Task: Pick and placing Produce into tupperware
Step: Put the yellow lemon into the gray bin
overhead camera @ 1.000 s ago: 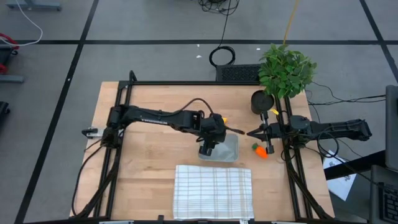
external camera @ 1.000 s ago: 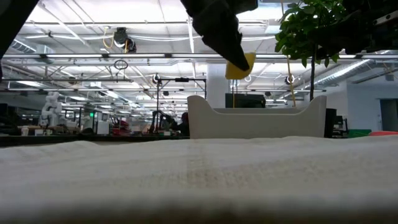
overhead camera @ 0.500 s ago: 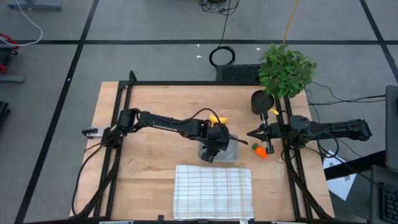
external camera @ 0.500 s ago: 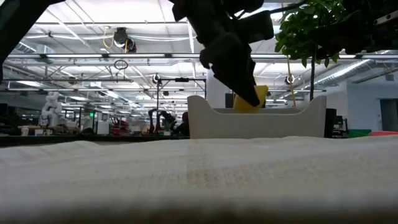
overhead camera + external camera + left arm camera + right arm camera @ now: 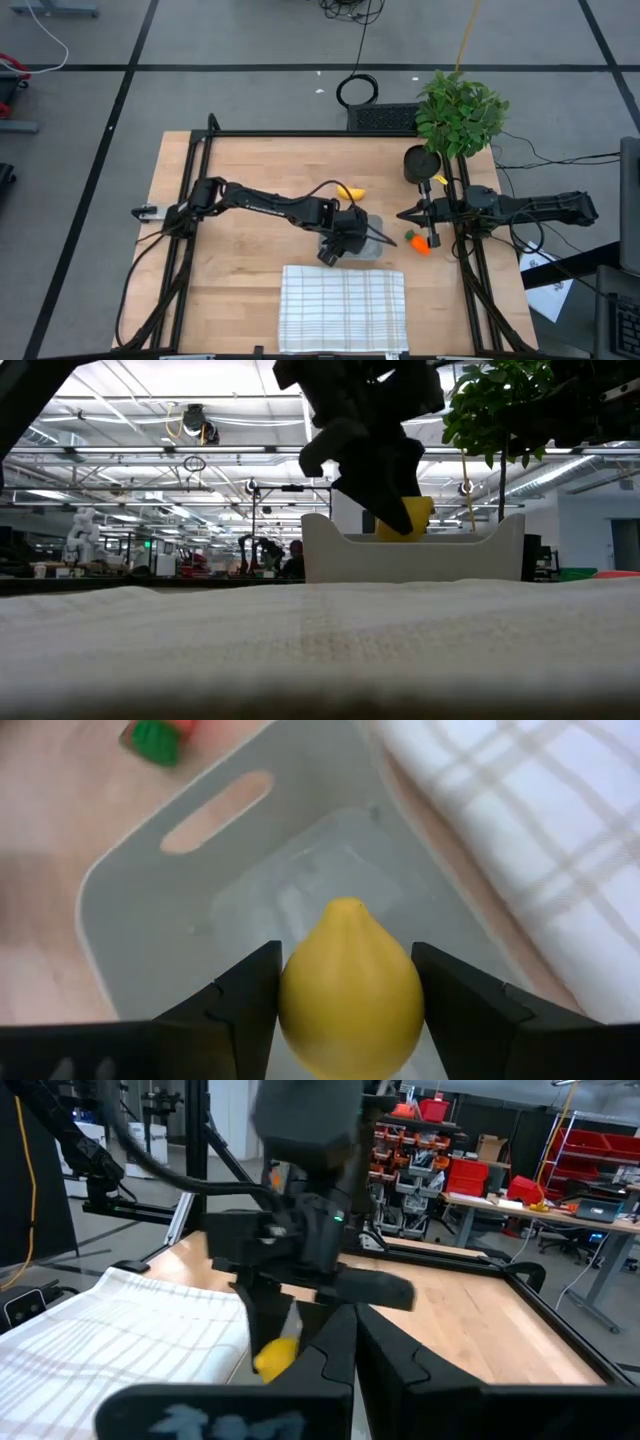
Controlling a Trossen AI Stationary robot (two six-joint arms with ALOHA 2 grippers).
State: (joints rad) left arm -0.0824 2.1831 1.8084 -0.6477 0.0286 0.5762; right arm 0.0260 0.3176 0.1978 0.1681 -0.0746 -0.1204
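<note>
My left gripper [image 5: 346, 1020] is shut on the yellow lemon [image 5: 348, 982] over the grey-clear tupperware [image 5: 160, 935]. In the low view the lemon [image 5: 406, 517] dips behind the tupperware's near wall [image 5: 412, 558]. In the high view the tupperware [image 5: 370, 238] sits at mid-table under my left gripper [image 5: 336, 250]. The banana [image 5: 348, 190] lies on the wood beyond it. The carrot [image 5: 417, 241] lies to its right, by my right gripper [image 5: 403, 214], which looks shut and empty. My left gripper pinches the lemon's two opposite sides [image 5: 290, 995] between its two fingers [image 5: 235, 1005], the pointed end facing away from the wrist. The fingers come from above, slanting down into the tupperware. The lemon's lower part is inside the rim; whether it touches the floor is hidden.
A white checked cloth [image 5: 343, 305] lies at the near edge, just in front of the tupperware. A black pot [image 5: 422, 163] and a leafy green plant [image 5: 458, 112] stand at the far right. Bare wood lies at the table's left.
My left gripper has moved down and toward the near edge with the lemon, from well above the tupperware's rim to partly inside it. It has kept its hold. The banana now shows beyond the arm.
</note>
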